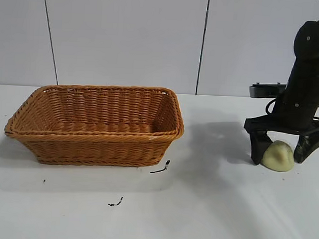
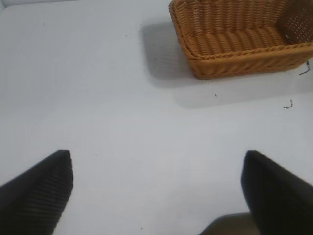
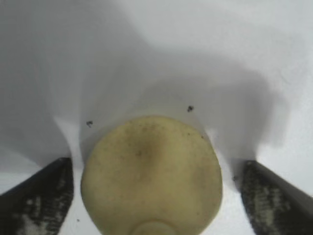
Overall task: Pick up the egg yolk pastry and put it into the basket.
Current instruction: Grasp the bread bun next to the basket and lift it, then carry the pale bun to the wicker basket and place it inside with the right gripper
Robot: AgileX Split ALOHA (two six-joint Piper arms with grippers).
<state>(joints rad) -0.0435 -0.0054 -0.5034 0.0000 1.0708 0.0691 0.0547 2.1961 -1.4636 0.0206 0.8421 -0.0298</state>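
The egg yolk pastry (image 1: 278, 156) is a pale yellow dome resting on the white table at the right. My right gripper (image 1: 279, 159) is lowered over it and open, one black finger on each side. In the right wrist view the pastry (image 3: 151, 171) fills the space between the fingers (image 3: 44, 196), with a narrow strip of table showing on both sides. The orange-brown wicker basket (image 1: 94, 133) stands at the left, with nothing in it. My left gripper (image 2: 155, 157) hangs open over bare table, with the basket (image 2: 234, 54) farther off; it does not show in the exterior view.
Small black marks (image 1: 160, 169) lie on the table in front of the basket, with another (image 1: 116, 202) nearer the front. A dark flat piece is part of the right gripper. White tabletop stretches between basket and pastry.
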